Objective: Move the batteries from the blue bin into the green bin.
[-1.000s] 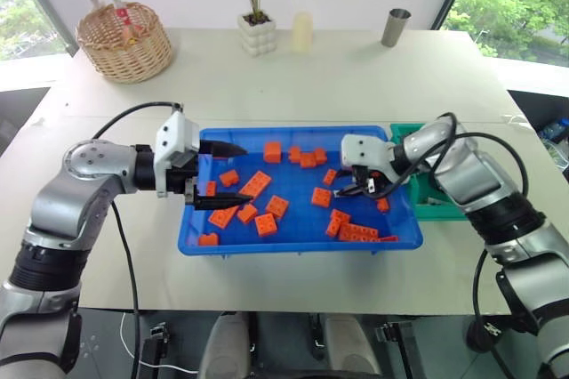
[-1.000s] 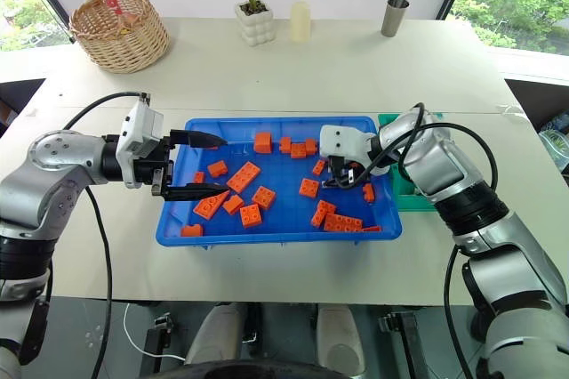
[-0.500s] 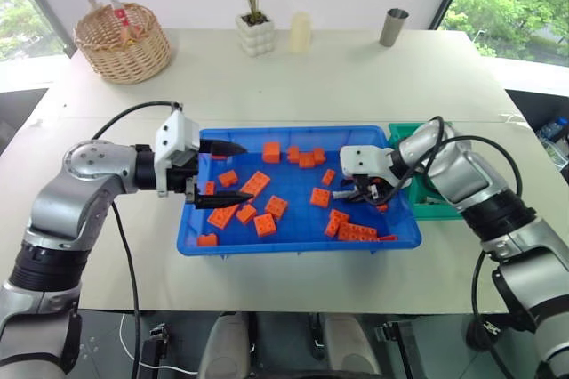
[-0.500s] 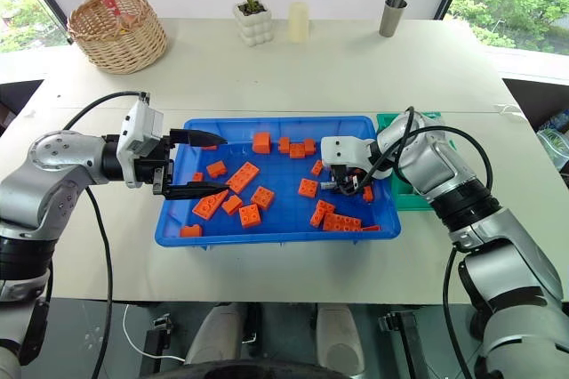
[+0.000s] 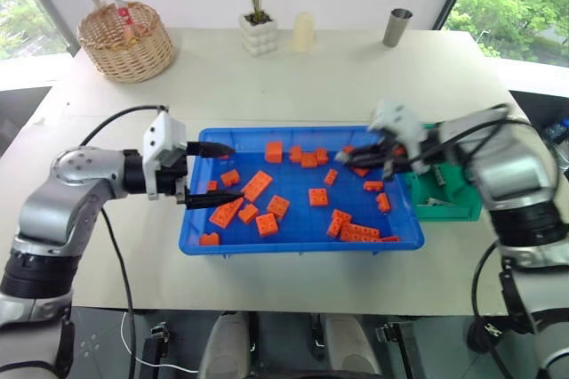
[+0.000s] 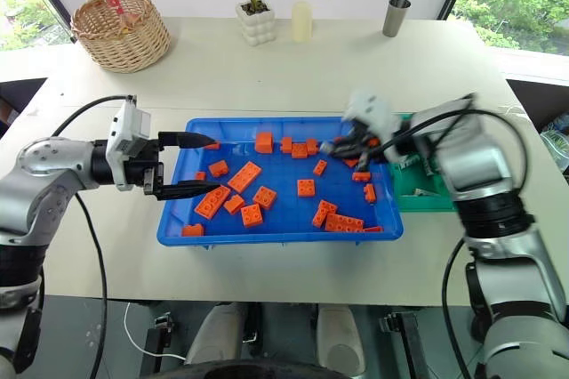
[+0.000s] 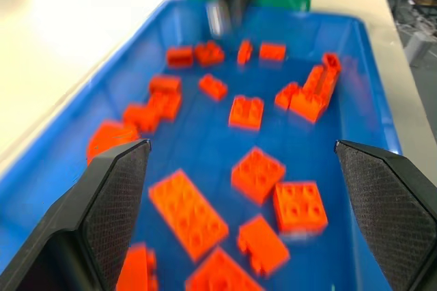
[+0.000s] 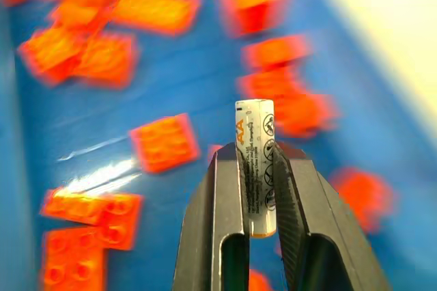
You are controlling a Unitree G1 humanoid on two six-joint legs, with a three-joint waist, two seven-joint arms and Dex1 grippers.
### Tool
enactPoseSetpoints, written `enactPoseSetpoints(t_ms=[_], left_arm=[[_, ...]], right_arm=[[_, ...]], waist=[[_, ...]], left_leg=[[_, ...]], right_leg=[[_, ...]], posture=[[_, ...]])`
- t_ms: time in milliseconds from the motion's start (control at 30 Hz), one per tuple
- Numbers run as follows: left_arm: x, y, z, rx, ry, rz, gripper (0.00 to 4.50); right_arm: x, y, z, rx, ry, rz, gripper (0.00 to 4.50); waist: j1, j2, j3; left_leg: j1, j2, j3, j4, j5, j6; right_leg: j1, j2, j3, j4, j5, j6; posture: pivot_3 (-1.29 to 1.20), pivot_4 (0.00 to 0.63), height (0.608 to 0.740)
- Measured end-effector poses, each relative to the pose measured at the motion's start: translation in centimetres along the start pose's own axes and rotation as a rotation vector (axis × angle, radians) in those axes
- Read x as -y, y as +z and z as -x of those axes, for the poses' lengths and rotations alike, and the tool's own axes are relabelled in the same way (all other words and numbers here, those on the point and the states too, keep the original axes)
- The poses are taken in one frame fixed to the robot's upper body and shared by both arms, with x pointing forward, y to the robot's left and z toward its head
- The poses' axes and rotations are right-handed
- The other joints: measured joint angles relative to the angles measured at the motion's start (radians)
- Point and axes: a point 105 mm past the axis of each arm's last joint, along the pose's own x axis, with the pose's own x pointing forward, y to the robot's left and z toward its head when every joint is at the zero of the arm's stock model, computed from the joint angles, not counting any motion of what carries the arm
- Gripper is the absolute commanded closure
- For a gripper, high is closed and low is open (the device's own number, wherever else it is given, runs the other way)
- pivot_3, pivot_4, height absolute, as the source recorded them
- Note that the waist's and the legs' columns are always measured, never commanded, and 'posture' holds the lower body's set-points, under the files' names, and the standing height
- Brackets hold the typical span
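Note:
The blue bin [image 5: 293, 248] lies mid-table, strewn with orange bricks [image 5: 258, 185]. My right gripper [image 5: 342, 157] hangs above the bin's right part, near the green bin [image 5: 453, 210] that adjoins the blue one on the right. In the right wrist view this gripper [image 8: 255, 164] is shut on a silvery AA battery [image 8: 254, 123], which stands up between its fingers. My left gripper [image 5: 235, 173] hovers open over the bin's left side, holding nothing, its fingers [image 7: 113, 199] spread wide above the bricks. Something small and grey [image 5: 434, 202] lies inside the green bin.
At the table's far side stand a wicker basket [image 5: 124, 39], a potted plant [image 5: 257, 34], a cream candle [image 5: 303, 32] and a metal cup [image 5: 396, 27]. Bare tabletop surrounds both bins.
My right gripper has shut on a battery down among the bricks, then risen and swung right toward the green bin. The left gripper has drifted slightly left.

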Motion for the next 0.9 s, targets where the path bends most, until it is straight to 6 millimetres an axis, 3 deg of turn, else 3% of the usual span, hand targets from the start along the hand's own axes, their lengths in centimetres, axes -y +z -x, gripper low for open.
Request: enactPoseSetpoints(t_ms=[100, 167, 267, 433, 600, 833, 900], left_arm=[[-0.4, -0.1, 0.7, 0.006, 0.045, 0.013, 0.0], [-0.6, 0.0, 0.9, 0.014, 0.06, 0.013, 0.0], [-0.7, -0.3, 1.5, 0.008, 0.079, 0.029, 0.0], [-1.1, -0.4, 1.9, 0.01, 0.089, 0.049, 0.0], [-2.0, -0.4, 2.5, 0.026, 0.123, 0.067, 0.0], [-2.5, -0.4, 3.9, 0.007, 0.122, 0.065, 0.0], [-3.0, 0.0, 4.3, 0.015, 0.135, 0.045, 0.0]], right_arm=[[2.0, -1.5, 2.9, 0.022, -0.163, -0.08, 4.49], [1.8, -4.3, 3.5, -0.043, -0.205, -0.111, 4.49], [1.2, -7.7, 3.9, -0.113, -0.238, -0.184, 3.04], [1.8, -8.1, 4.8, -0.097, -0.312, -0.129, 0.66], [1.3, -9.8, 5.6, -0.091, -0.256, -0.072, 0.66], [2.9, -9.0, 13.4, -0.109, -0.174, -0.006, 0.66], [3.2, -9.6, 14.2, -0.112, -0.177, 0.003, 0.66]], waist=[[-0.004, 0.0, 0.0], [-0.005, 0.0, 0.0], [-0.011, 0.001, 0.0], [-0.012, 0.0, 0.0], [-0.005, 0.0, 0.0], [-0.008, 0.0, 0.0], [-0.012, 0.0, 0.0]], left_leg=[[0.0, 0.0, 0.0, 0.0, 0.0, 0.0], [0.0, 0.0, 0.0, -0.001, 0.0, 0.0], [0.0, 0.0, 0.001, -0.001, 0.0, 0.0], [0.002, 0.0, 0.002, -0.001, 0.0, 0.0], [0.001, 0.0, 0.003, 0.0, 0.0, 0.0], [0.002, 0.0, 0.003, -0.001, 0.0, 0.0], [0.003, 0.001, 0.004, -0.001, 0.0, 0.0]], right_leg=[[0.0, 0.0, 0.0, 0.0, 0.0, -0.001], [0.0, 0.001, 0.0, 0.0, 0.0, 0.0], [-0.002, 0.001, 0.002, 0.0, 0.0, 0.0], [-0.001, 0.002, 0.003, 0.0, 0.0, 0.0], [-0.001, 0.001, 0.003, 0.0, 0.0, 0.001], [-0.001, 0.002, 0.003, 0.0, 0.0, 0.0], [0.0, 0.002, 0.003, -0.001, -0.001, 0.0]], posture=[[0.0, 0.15, 0.736], [0.0, 0.15, 0.736], [0.0, 0.15, 0.736], [0.0, 0.15, 0.736], [0.0, 0.15, 0.736], [0.0, 0.15, 0.736], [0.0, 0.15, 0.736]])
